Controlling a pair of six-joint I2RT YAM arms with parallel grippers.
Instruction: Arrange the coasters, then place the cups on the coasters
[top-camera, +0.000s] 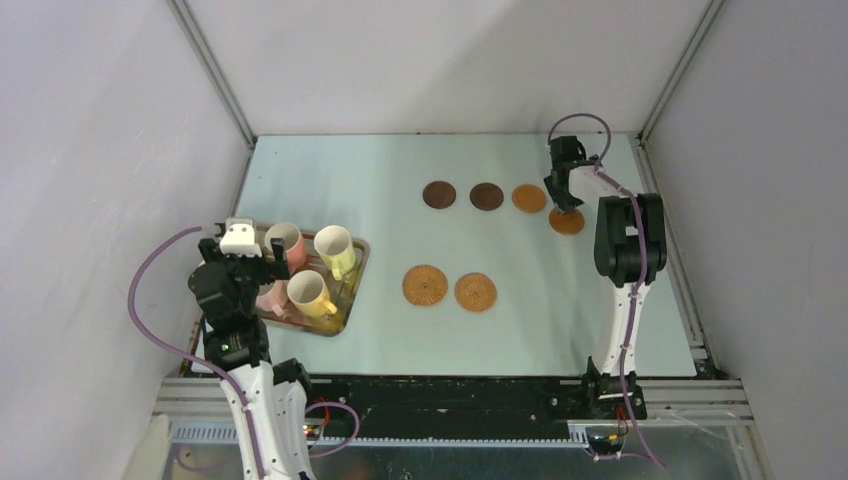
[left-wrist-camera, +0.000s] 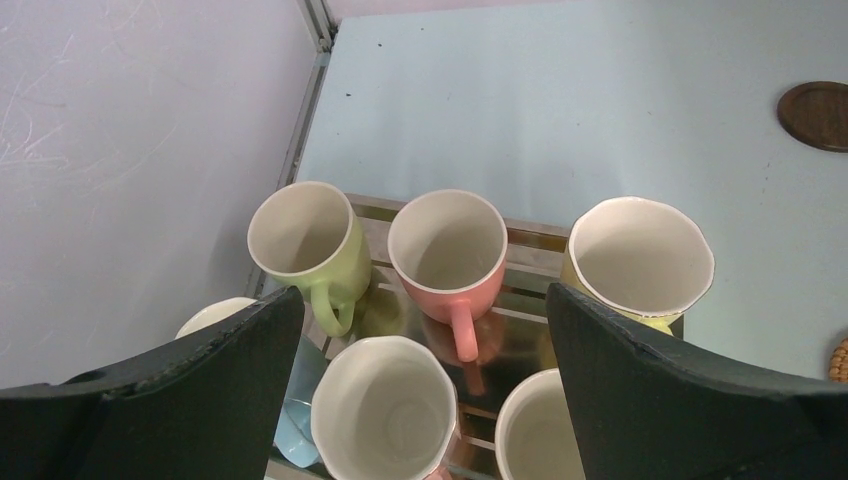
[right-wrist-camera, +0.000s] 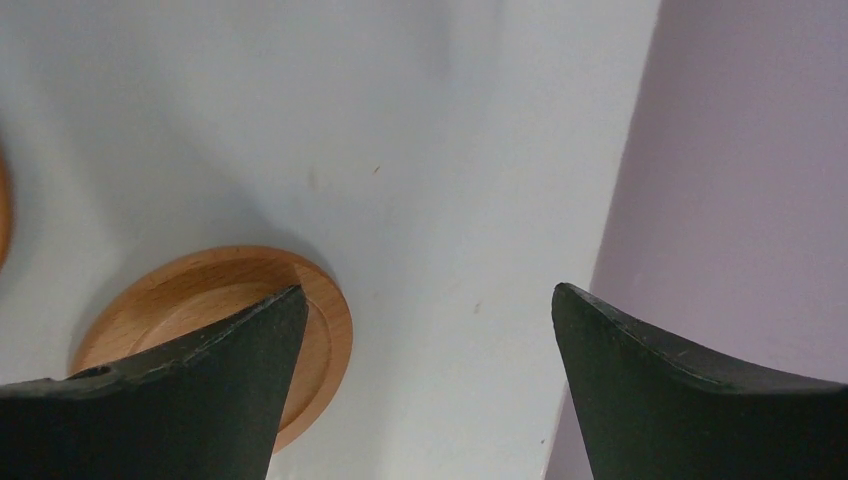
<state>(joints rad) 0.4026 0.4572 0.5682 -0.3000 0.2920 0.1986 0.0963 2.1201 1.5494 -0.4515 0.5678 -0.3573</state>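
Note:
Six coasters lie on the table: two dark brown (top-camera: 438, 194) (top-camera: 487, 196), two orange-brown (top-camera: 529, 198) (top-camera: 566, 221) and two woven tan (top-camera: 425, 285) (top-camera: 475, 292). My right gripper (top-camera: 566, 203) hangs open low over the far-right orange-brown coaster (right-wrist-camera: 190, 300), its left finger (right-wrist-camera: 200, 400) above the disc and bare table between the fingers. The cups stand on a metal tray (top-camera: 338, 325). My left gripper (left-wrist-camera: 422, 295) is open above them, holding nothing: light green cup (left-wrist-camera: 300, 235), salmon cup (left-wrist-camera: 447, 248), yellow cup (left-wrist-camera: 638, 258), a pale pink cup (left-wrist-camera: 385, 415) below.
The enclosure's side walls stand close to both arms; the right wall (right-wrist-camera: 740, 200) is just beside my right gripper. One more cup (left-wrist-camera: 540, 435) and a blue one (left-wrist-camera: 295, 440) show partly behind my left fingers. A dark brown coaster (left-wrist-camera: 815, 115) lies far right in the left wrist view.

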